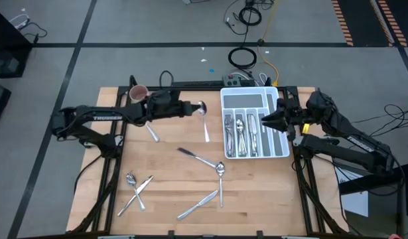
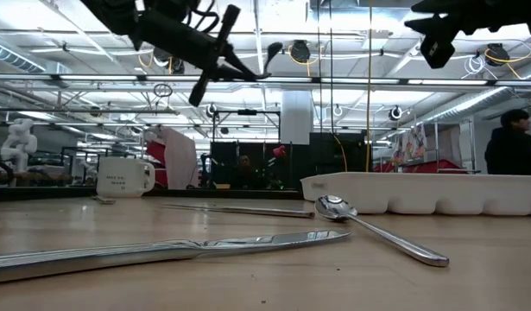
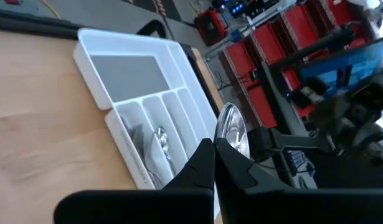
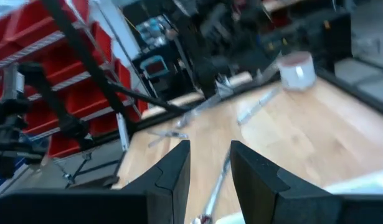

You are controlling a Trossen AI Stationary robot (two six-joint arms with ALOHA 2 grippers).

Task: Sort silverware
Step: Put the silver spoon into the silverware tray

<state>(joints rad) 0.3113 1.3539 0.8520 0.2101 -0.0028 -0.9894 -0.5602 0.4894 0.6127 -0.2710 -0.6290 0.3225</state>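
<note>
A: Left gripper (image 1: 190, 107)?
B: Raised above the far half of the table (image 1: 164, 199), just short of the tray (image 1: 283, 149). Fingers pinched shut on a spoon (image 1: 201, 107); its bowl sticks out past the fingertips (the left wrist view shows the bowl (image 3: 233, 132) right above the closed fingers).

A: Right gripper (image 1: 262, 120)?
B: It hangs over the tray's right-hand compartments, with a narrow gap between its fingers (image 4: 172, 171). Nothing is seen between them.

A: Where is the sorted silverware?
B: In the white divided tray near the table's far right corner. Several pieces (image 1: 238, 136) lie in its long slots; the wide crosswise compartment at the far end looks bare.

A: And the loose silverware?
B: One piece (image 1: 152, 133) near the left gripper. A knife (image 1: 196, 157) and a spoon (image 1: 220, 178) lie mid-table. Toward the near edge: a knife (image 1: 198, 205), and a small crossed cluster (image 1: 137, 189) nearer the near left corner (types hard to tell there).

A: Anything else?
B: A white mug (image 1: 137, 93) at the far edge, behind the left arm. A person (image 2: 512, 143) stands beyond the table in the low view.
</note>
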